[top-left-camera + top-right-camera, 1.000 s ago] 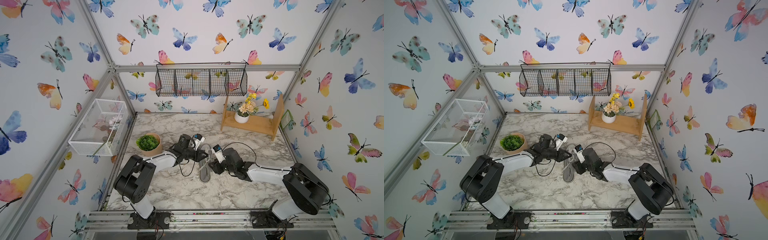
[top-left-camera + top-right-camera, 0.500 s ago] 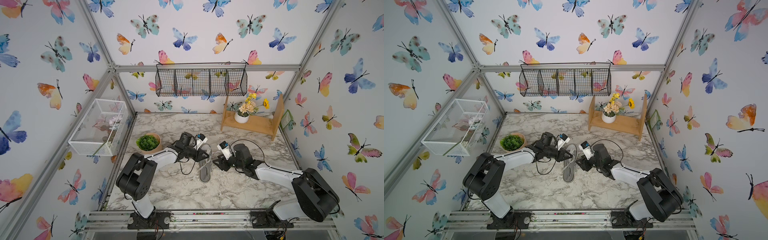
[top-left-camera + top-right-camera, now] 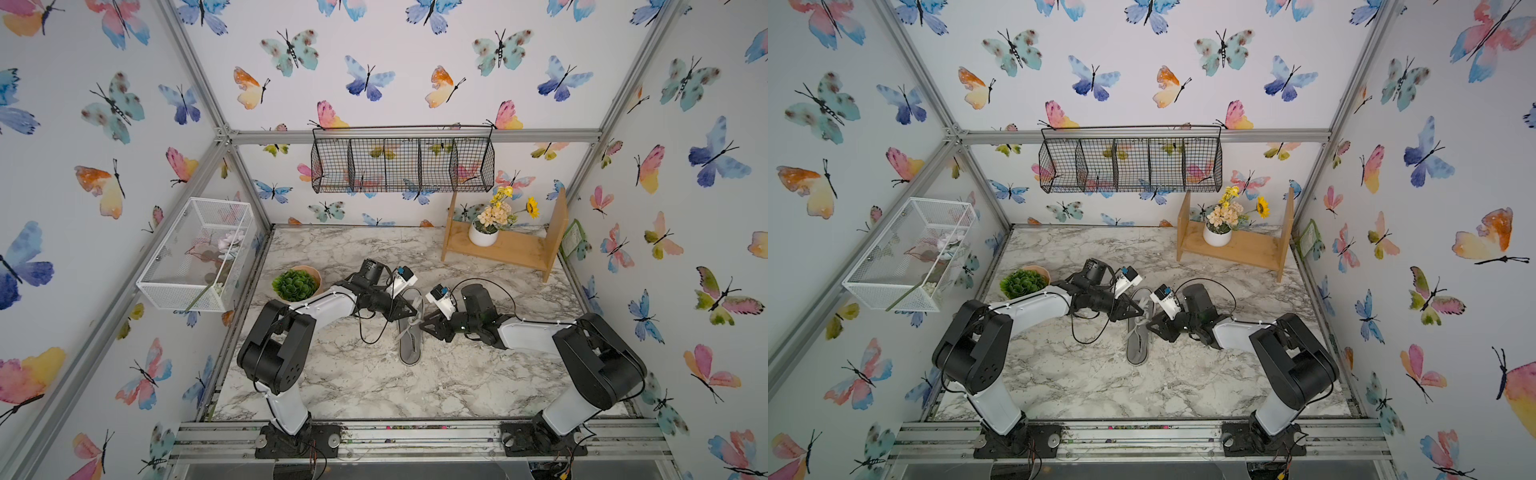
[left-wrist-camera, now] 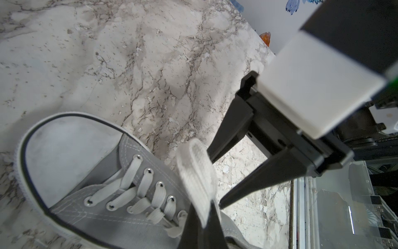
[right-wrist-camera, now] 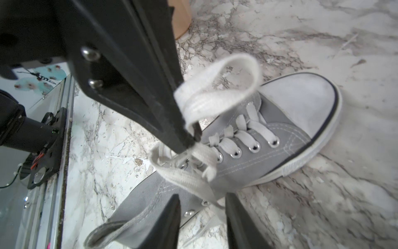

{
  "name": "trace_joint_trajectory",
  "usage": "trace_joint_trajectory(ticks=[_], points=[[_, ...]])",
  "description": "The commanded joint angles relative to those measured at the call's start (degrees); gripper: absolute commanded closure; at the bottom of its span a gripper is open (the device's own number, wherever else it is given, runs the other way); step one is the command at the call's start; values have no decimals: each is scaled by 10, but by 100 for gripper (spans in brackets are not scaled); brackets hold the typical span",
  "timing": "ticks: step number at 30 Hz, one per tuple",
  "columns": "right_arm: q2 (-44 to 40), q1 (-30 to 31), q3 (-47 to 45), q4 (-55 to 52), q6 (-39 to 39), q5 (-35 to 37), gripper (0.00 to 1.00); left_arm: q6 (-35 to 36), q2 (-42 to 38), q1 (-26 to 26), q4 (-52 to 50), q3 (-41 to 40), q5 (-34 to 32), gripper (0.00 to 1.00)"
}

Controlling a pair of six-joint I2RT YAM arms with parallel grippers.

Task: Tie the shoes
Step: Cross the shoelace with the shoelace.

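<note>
Grey shoe (image 3: 409,345) lies on the bench (image 3: 332,374) at frame centre in both top views, toe toward the upper edge.

Step, by my reading: building the bow. One loop is formed and the second strand is not yet taken.

In the right wrist view, upper centre, the left claw (image 5: 189,138) is pressed together on the base of a lace loop (image 5: 237,71), which is held up above the lacing. At lower centre the right claw (image 5: 202,198) stands part spread and grips nothing. The free strand (image 5: 185,179) runs down toward the gap between its fingers.

Next move calls for closing on that strand without dragging the shoe or slackening the loop.
</note>
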Motion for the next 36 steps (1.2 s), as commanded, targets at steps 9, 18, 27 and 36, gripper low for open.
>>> trace_joint_trajectory(ticks=[9,18,27,36], points=[[10,-3,7,18,18,-25,88,23,16,4,-32,23,15,100],[11,-3,-11,15,49,-8,80,17,10,4,-26,21,15,100],[10,-2,-17,19,72,-18,93,7,2,4,-7,8,10,100],[11,-3,-14,12,199,-47,98,-5,-4,-6,16,-3,12,100]])
